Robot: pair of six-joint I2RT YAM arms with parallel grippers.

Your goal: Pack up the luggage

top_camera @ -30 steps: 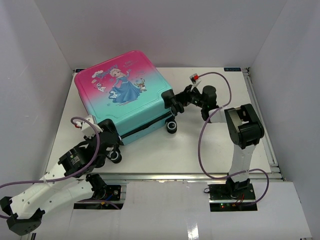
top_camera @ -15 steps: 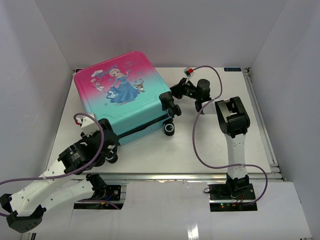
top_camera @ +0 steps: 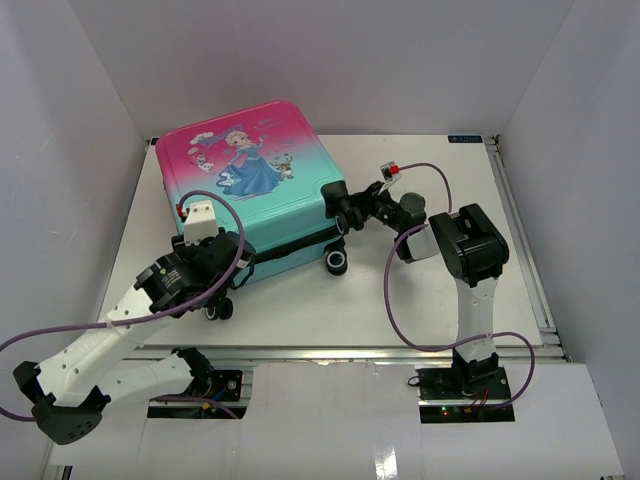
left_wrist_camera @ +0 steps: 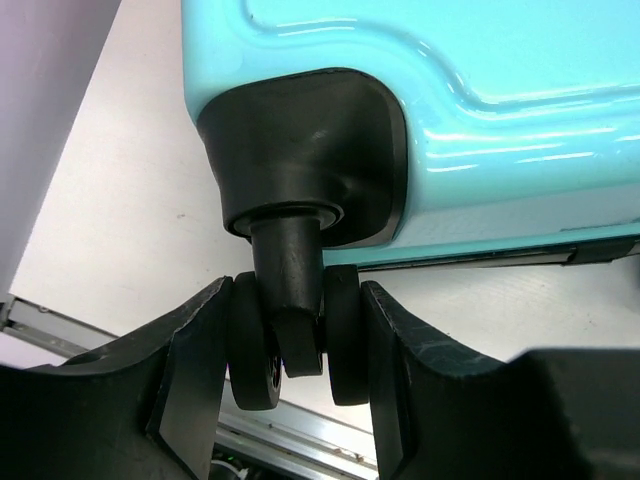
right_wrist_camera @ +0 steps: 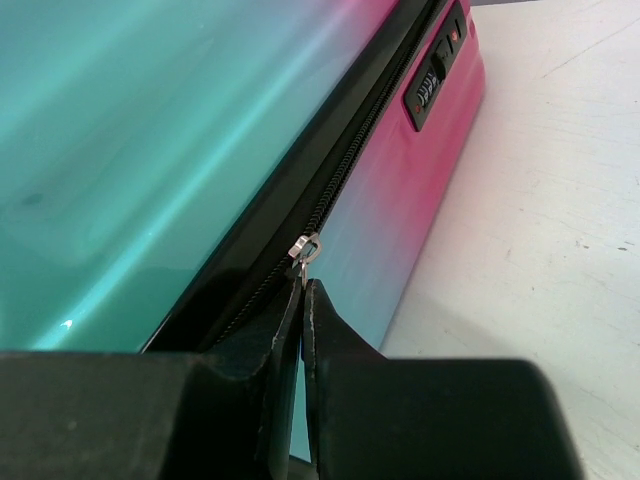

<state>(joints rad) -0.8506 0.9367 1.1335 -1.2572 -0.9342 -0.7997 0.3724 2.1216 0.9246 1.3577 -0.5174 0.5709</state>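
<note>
Look for the luggage (top_camera: pixel 250 190) lying flat, lid up, at the back left of the table (top_camera: pixel 420 300), close to the left wall (top_camera: pixel 70 150). See the right gripper (right_wrist_camera: pixel 302 292) with its fingers pressed together, pinching the little silver zipper pull (right_wrist_camera: pixel 306 246) on the side of the case. See the left gripper (left_wrist_camera: pixel 293 300) hugging a black wheel (left_wrist_camera: pixel 258 350) at the near corner, one finger on each side, seeming to squeeze it.

Probably zipping time. Pull slow and straight along the zip line (right_wrist_camera: pixel 350 170), not out from the shell, or risk losing the tiny tab. Hold the wheel firm to stop any sliding or spinning. Hard to tell the amount of zip left to shut.

Mind the edges. Little room on the left by the wall. Further along the zip line, watch for the lock (right_wrist_camera: pixel 432 85). Plenty of open table to the right and in front, so swing the right arm that way. Stay clear of the other wheel (top_camera: pixel 337 262) poking out near the right gripper.
</note>
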